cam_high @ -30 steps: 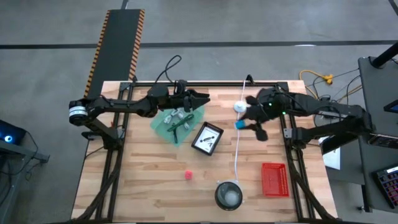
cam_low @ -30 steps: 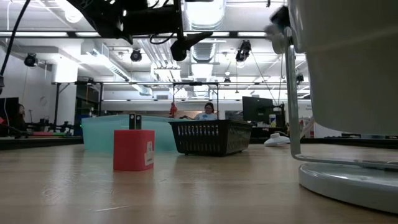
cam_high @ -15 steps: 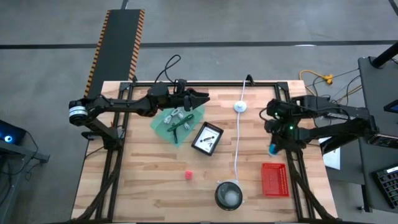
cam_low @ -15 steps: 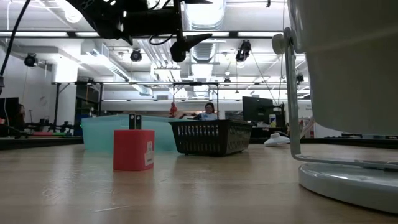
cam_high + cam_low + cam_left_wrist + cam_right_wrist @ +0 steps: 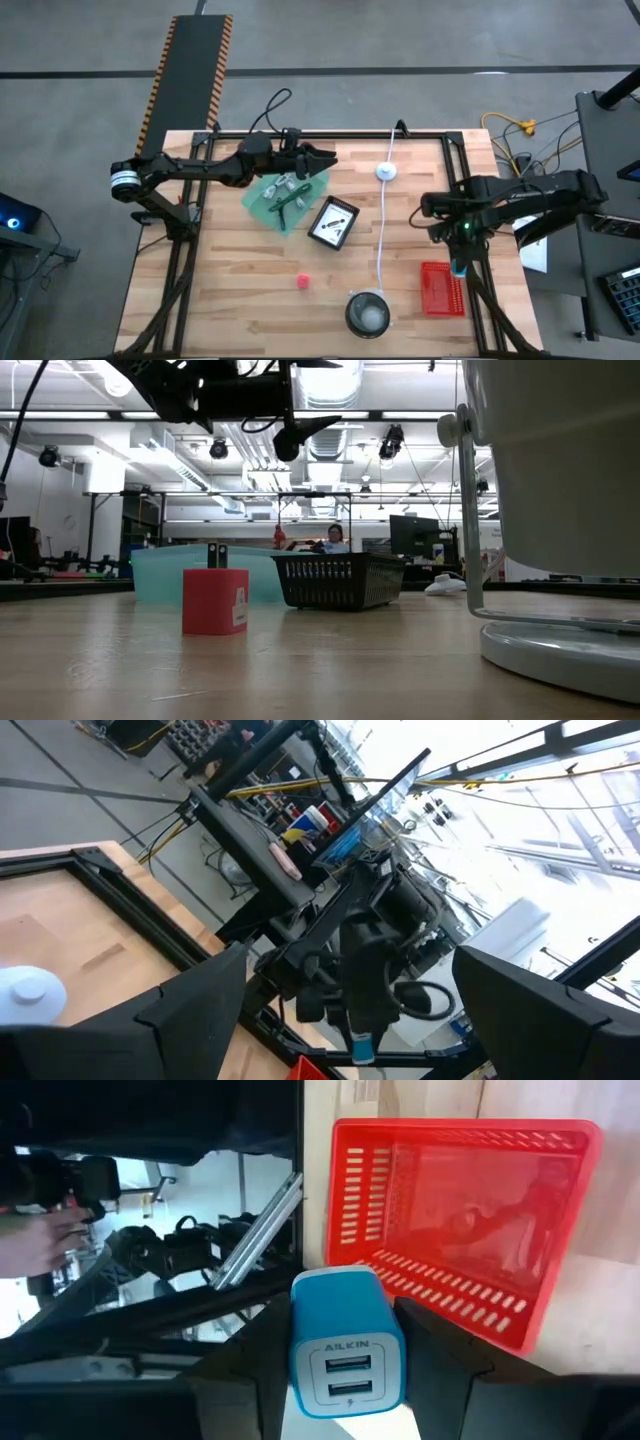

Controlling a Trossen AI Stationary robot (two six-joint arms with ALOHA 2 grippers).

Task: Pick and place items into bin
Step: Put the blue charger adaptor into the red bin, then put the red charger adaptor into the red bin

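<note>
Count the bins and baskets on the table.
3: a teal bin under the left tool, a black basket mid-table, and a red basket near the right tool, which holds a blue charger.

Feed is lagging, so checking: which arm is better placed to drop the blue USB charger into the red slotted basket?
Right. Its tool grips the blue USB charger block just short of the red slotted plastic basket; the left tool hangs open over the green tray across the table.

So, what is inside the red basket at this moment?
The red basket looks empty; its slotted floor shows. The right gripper holds a blue USB charger near its rim, not inside. The near edge is hidden behind the charger.
</note>
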